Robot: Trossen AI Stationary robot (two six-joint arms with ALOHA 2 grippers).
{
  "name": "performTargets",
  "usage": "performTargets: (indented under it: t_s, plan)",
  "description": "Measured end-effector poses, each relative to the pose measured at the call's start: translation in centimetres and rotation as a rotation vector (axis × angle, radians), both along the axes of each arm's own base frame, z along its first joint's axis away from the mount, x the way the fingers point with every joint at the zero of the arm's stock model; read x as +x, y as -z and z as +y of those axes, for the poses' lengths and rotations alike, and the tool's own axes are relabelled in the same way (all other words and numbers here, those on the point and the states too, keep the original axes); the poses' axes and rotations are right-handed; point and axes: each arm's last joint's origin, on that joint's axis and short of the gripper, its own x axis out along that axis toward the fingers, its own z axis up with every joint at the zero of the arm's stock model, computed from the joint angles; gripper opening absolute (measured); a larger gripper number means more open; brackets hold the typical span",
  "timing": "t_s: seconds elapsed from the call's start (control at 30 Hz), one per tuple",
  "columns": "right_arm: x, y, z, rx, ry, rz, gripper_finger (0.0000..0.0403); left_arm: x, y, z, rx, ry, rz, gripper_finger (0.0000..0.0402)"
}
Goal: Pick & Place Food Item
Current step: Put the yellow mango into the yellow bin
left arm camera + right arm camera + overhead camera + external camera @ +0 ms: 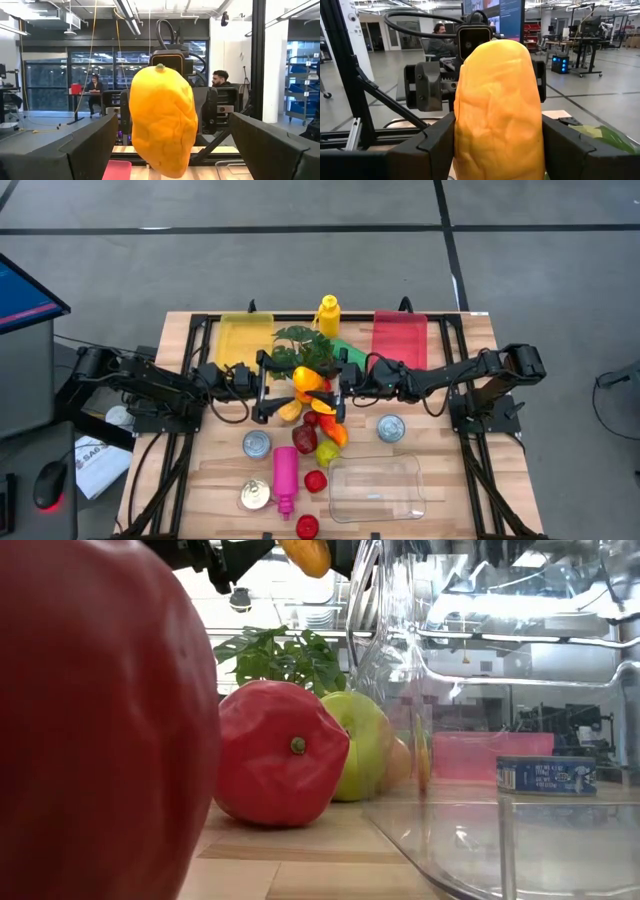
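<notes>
Two grippers meet above the middle of the wooden table (200, 470), facing each other across one yellow-orange mango (307, 378). The right gripper (495, 150) has its fingers clamped against both sides of the fruit, which fills the space between them. The left gripper (170, 150) stands spread wide on either side of the same mango, with clear gaps between its fingers and the fruit. The mango hangs in the air, not on the table.

Below it lies a heap of toy food: a red pepper (280, 765), a green apple (362, 755) and a leafy green plant (300, 345). A clear plastic container (377, 490) sits toward the near right edge. A yellow bottle (328, 315) stands at the far edge, between a yellow tray (243, 335) and a red tray (400, 335).
</notes>
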Motion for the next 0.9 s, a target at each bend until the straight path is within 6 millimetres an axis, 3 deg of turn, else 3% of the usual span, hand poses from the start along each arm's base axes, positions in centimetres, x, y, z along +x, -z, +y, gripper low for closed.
performTargets:
  t_s: [0.67, 0.9]
  plan:
    - [0.0, 0.0, 0.2, 0.013, -0.005, -0.001, 0.0235, 0.1, 0.1, 0.0, -0.02, 0.005, -0.003, 0.0369]
    - [0.0, 0.0, 0.2, 0.014, -0.004, -0.004, 0.0235, 2.5, 0.5, 0.1, -0.011, -0.008, 0.044, 0.0369]
